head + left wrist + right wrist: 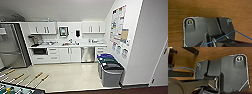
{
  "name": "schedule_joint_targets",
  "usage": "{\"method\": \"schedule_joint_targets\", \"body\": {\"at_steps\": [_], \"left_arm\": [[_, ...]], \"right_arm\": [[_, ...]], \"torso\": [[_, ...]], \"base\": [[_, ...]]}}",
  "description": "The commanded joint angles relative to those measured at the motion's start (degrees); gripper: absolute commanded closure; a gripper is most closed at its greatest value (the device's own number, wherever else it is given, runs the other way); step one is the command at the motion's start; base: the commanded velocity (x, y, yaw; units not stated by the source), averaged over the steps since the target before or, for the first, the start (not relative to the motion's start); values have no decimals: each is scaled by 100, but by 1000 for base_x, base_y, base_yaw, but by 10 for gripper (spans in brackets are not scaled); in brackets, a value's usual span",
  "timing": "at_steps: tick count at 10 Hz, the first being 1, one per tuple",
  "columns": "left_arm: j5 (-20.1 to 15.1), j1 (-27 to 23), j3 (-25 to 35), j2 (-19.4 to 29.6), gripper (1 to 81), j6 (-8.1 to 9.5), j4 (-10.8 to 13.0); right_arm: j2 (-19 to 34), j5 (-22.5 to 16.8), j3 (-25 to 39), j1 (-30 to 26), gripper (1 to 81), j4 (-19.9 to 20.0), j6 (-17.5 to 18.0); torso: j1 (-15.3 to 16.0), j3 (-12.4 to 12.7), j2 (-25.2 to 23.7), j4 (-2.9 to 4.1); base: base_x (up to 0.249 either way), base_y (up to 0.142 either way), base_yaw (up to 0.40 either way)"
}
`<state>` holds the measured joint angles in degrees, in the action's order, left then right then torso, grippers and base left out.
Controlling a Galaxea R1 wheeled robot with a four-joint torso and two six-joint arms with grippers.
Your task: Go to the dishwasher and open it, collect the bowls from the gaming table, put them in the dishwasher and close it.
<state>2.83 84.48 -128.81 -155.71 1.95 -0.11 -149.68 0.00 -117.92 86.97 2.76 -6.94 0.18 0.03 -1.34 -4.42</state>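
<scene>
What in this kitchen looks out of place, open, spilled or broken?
Nothing stands out. The dishwasher under the counter is closed, the cabinet doors are shut, the three bins stand in a row by the wall, and the floor shows no spill.

No readable text anywhere. Posters [119, 23] on the right wall carry print and coloured blocks, all too blurred to read. Round labels [125, 53] on the wall above the bins [110, 70]: also illegible (shapes only). Framed notice [63, 31] between the upper cabinets: unreadable.
</scene>
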Motion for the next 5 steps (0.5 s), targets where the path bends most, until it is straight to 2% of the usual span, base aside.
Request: {"method": "schedule_joint_targets", "body": {"at_steps": [1, 5], "left_arm": [[-256, -313, 49, 101, 10, -2, 72], [-256, -313, 31, 84, 10, -2, 72]], "right_arm": [[137, -316, 77, -307, 10, -29, 8], [163, -316, 60, -307, 10, -38, -1]], "torso": [[0, 0, 0, 0], [0, 0, 0, 0]], "base": [[243, 0, 0], [243, 0, 0]]}}
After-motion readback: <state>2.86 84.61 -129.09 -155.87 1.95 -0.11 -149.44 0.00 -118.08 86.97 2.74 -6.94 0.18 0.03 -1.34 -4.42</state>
